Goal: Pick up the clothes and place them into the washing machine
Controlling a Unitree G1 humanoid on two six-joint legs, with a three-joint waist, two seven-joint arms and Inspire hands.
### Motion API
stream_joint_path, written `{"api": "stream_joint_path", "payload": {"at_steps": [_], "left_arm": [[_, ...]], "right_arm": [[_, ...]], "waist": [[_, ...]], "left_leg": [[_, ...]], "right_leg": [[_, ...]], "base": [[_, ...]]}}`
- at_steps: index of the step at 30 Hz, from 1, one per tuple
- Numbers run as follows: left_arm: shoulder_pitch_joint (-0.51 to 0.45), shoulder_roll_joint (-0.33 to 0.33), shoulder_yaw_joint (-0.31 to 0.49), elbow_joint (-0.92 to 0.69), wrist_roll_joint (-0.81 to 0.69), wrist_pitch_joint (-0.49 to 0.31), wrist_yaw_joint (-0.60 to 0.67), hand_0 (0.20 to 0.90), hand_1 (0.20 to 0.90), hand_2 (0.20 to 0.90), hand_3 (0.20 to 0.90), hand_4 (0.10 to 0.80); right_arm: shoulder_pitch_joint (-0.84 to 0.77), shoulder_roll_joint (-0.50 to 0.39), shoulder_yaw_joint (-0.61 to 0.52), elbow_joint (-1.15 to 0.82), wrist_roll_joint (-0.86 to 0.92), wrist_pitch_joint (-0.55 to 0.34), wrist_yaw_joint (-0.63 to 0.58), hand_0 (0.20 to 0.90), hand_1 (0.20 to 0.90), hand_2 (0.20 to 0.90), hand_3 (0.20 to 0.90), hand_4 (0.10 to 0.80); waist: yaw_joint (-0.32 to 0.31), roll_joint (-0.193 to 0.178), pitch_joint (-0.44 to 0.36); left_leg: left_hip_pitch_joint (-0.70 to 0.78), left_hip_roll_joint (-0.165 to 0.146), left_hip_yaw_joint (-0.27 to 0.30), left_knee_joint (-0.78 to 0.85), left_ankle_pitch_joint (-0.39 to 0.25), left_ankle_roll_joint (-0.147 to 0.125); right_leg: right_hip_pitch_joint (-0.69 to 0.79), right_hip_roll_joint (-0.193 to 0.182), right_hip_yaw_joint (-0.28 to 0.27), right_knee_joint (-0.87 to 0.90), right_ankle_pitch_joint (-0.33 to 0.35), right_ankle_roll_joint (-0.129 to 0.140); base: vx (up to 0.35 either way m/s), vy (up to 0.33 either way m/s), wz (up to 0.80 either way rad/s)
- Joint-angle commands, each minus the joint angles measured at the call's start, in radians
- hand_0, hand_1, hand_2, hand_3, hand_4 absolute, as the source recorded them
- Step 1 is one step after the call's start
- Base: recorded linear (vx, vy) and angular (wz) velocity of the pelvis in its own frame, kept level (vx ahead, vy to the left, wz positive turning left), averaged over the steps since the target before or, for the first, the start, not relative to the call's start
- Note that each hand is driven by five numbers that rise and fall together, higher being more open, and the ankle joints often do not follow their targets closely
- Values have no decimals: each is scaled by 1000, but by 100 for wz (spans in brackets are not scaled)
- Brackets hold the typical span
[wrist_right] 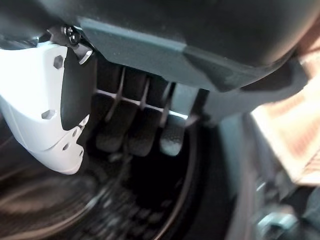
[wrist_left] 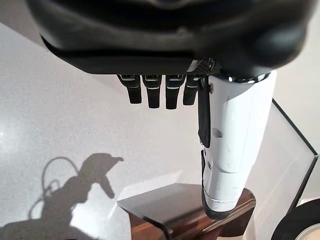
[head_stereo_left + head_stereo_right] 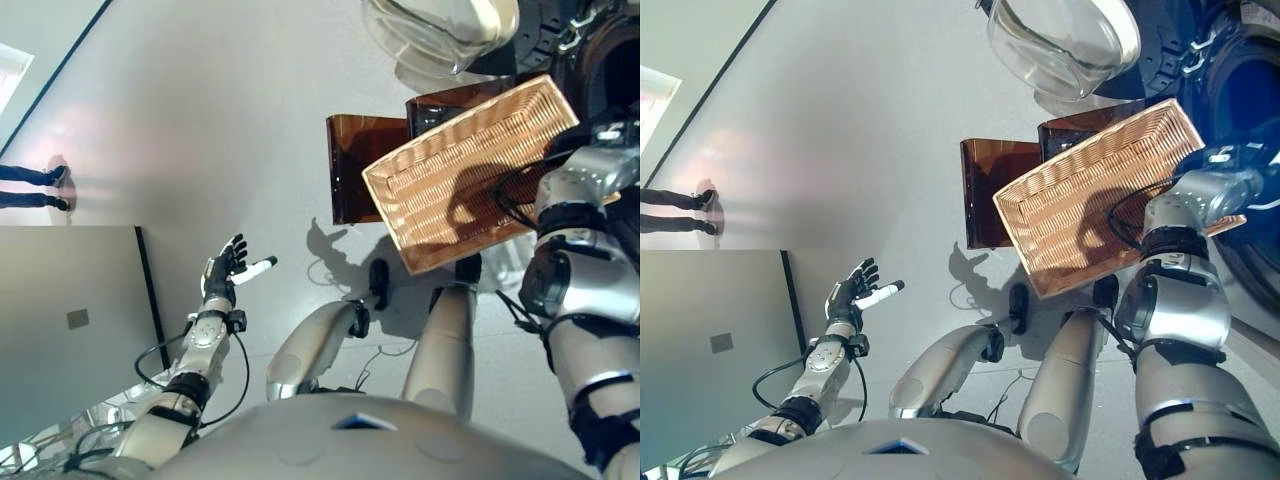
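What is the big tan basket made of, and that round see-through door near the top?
The rectangular tan woven basket looks like wicker or rattan: rows of interlaced strands show across its floor and walls, with a matte, dry look. The round transparent washing machine door seems to be clear glass or plastic; the floor shows through it and its bulged surface catches glossy highlights. Which of the two, I cannot tell.

A wicker basket (image 3: 470, 175) sits at centre-right on a stand (image 3: 362, 165); the washing machine (image 3: 1240, 120) stands at two o'clock, its open door (image 3: 1065, 40) at twelve; a person's legs (image 3: 35, 187) at nine.
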Motion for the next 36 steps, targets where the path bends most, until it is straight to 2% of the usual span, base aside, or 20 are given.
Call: {"api": "stream_joint_path", "payload": {"at_steps": [1, 3, 4, 5, 6, 10, 11, 15, 23, 28, 31, 36], "left_arm": [[28, 123, 98, 17, -2, -69, 35, 900, 900, 900, 900, 800], [28, 130, 106, 19, -1, -70, 33, 900, 900, 900, 900, 800], [28, 140, 118, 27, 0, -69, 32, 900, 900, 900, 900, 800], [28, 140, 118, 27, 0, -69, 32, 900, 900, 900, 900, 800], [32, 148, 127, 23, -3, -67, 27, 900, 900, 900, 900, 800], [29, 150, 122, 36, -4, -67, 24, 900, 900, 900, 900, 800], [29, 149, 121, 40, -2, -67, 24, 900, 900, 900, 900, 800], [23, 142, 117, 51, -6, -66, 20, 900, 900, 900, 900, 800], [27, 117, 97, 45, -13, -63, 15, 900, 900, 900, 900, 800], [29, 121, 94, 47, -8, -58, 17, 900, 900, 900, 900, 800], [28, 121, 89, 37, -2, -60, 22, 900, 900, 900, 900, 800], [23, 121, 86, 34, 4, -61, 26, 900, 900, 900, 900, 800]], "right_arm": [[-59, -168, 93, -100, -147, -61, 16, 200, 200, 200, 200, 300], [-69, -196, 104, -110, -162, -64, 12, 200, 200, 200, 200, 300], [-85, -246, 118, -128, -182, -67, 2, 200, 200, 200, 200, 300], [-85, -246, 118, -128, -182, -67, 1, 200, 200, 200, 200, 300], [-96, -284, 127, -155, -207, -68, -8, 200, 200, 200, 200, 300], [-122, -332, 140, -97, -211, -48, -17, 200, 200, 200, 200, 300], [-123, -337, 143, -70, -216, -37, -22, 900, 900, 900, 900, 800], [-114, -310, 161, -8, -169, -7, 34, 900, 900, 900, 900, 800], [2, -64, 113, 6, -94, -11, 77, 900, 900, 900, 900, 800], [33, 23, 100, 8, -63, -14, 91, 900, 900, 900, 900, 800], [68, 105, 80, 4, -25, -17, 106, 900, 900, 900, 900, 800], [107, 174, 69, 29, 8, -14, 124, 900, 900, 900, 900, 800]], "waist": [[22, -10, -92], [21, -15, -94], [15, -24, -96], [15, -23, -95], [10, -31, -98], [8, -41, -104], [7, -43, -106], [8, -50, -104], [13, -62, -88], [17, -70, -70], [17, -76, -48], [20, -84, -33]], "left_leg": [[-66, -6, -13, 45, -25, -81], [-63, -5, -14, 43, -25, -81], [-56, -5, -14, 40, -24, -82], [-56, -5, -14, 40, -24, -82], [-48, -4, -16, 33, -22, -83], [-27, -5, -22, 15, -18, -82], [-24, -5, -23, 13, -18, -82], [-21, 0, -18, 16, -19, -80], [-26, 10, -21, 32, -21, -74], [-38, 12, -26, 53, -24, -72], [-42, 9, -28, 61, -25, -70], [-50, 5, -30, 69, -27, -68]], "right_leg": [[52, 31, 2, -78, 0, -16], [55, 32, 2, -77, -1, -16], [62, 31, 2, -79, 0, -14], [62, 31, 2, -80, 0, -14], [70, 30, 1, -86, 1, -13], [91, 28, -1, -105, 4, -10], [96, 30, 0, -109, 5, -11], [101, 33, 0, -118, 12, -11], [117, 44, -7, -126, 12, -15], [116, 44, -15, -118, 13, -17], [124, 42, -22, -117, 12, -16], [122, 39, -30, -112, 11, -17]], "base": [[0, 0, 0], [2, -4, 2], [0, 0, 0], [4, -2, 4], [0, 0, 0], [1, 1, 1], [0, 0, 0], [-2, -5, -2], [-8, -14, -5], [-3, -3, 1], [0, 0, 0], [-1, 3, 6]]}}
